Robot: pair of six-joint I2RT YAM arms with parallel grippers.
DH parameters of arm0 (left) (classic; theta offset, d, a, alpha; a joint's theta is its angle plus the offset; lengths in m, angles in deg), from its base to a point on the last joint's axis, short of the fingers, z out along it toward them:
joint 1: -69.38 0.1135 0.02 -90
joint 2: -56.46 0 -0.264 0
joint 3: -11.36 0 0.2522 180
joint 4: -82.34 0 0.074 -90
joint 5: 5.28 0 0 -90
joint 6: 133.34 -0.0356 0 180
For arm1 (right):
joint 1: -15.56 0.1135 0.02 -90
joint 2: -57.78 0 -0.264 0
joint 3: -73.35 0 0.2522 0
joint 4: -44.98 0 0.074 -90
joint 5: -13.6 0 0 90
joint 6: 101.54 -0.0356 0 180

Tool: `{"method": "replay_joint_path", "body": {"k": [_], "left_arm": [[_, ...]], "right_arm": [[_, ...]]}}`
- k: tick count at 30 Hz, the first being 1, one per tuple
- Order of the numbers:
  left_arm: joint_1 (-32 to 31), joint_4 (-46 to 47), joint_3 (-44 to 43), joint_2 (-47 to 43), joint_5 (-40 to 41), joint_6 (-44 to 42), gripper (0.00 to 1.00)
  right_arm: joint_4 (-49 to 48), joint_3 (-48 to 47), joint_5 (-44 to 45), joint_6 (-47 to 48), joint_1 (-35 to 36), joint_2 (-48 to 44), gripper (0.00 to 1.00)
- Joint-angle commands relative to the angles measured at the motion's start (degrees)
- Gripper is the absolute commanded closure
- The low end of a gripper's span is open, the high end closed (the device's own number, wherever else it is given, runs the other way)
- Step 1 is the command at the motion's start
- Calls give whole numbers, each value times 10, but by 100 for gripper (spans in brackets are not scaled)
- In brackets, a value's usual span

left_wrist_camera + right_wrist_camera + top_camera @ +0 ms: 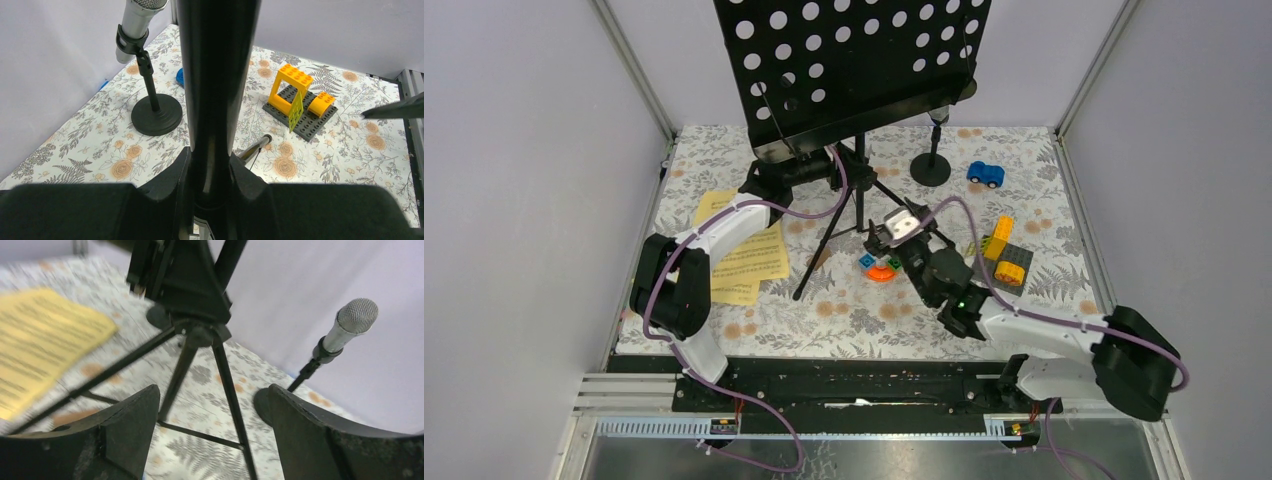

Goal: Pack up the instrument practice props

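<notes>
Floral cloth (pixel 844 322) bears a perforated black music rack (pixel 854 60) on slender tripod legs (pixel 828 249).

L arm (pixel 724 225) rises from base, forearm running toward 1 o'clock, wrist turned to 3. L gripper (pixel 210 155) clamped tight on music rack (pixel 215 75) pole. R arm (pixel 1044 335) lies low, stretched toward 10 o'clock. R gripper (pixel 212 390) jaws spread wide.

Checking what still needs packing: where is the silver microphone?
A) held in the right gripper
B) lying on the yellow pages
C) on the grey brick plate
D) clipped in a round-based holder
D: the silver microphone sits in the clip of the round-based holder, which stands on its base.
</notes>
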Motion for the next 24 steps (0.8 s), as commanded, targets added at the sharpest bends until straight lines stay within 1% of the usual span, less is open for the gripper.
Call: {"method": "replay_joint_path", "body": {"k": [1, 4, 5, 9, 10, 12, 16, 19, 21, 24], "left_arm": [[12, -73, 1, 26, 44, 38, 100], [12, -67, 5, 24, 40, 36, 100], [12, -67, 7, 23, 40, 36, 100], [12, -65, 7, 23, 44, 38, 100], [12, -65, 6, 23, 50, 41, 100], [12, -65, 6, 24, 73, 50, 100], [11, -59, 15, 18, 104, 57, 100], [11, -60, 14, 19, 105, 60, 100], [11, -60, 15, 20, 102, 61, 100], [10, -58, 14, 24, 95, 61, 100]], "right_arm": [[34, -4, 0, -223, 3, -61, 15], [54, -5, -11, -313, -3, -75, 17], [71, -12, -15, -358, -12, -77, 18], [194, -73, -23, -527, -58, -79, 18], [242, -88, -20, -597, -69, -81, 18], [280, -103, -31, -682, -91, -83, 18], [291, -120, -110, -797, -133, -71, 21], [299, -134, -191, -912, -178, -46, 21], [267, -134, -246, -968, -209, -23, 21], [221, -147, -313, -1018, -229, 16, 22]]}}
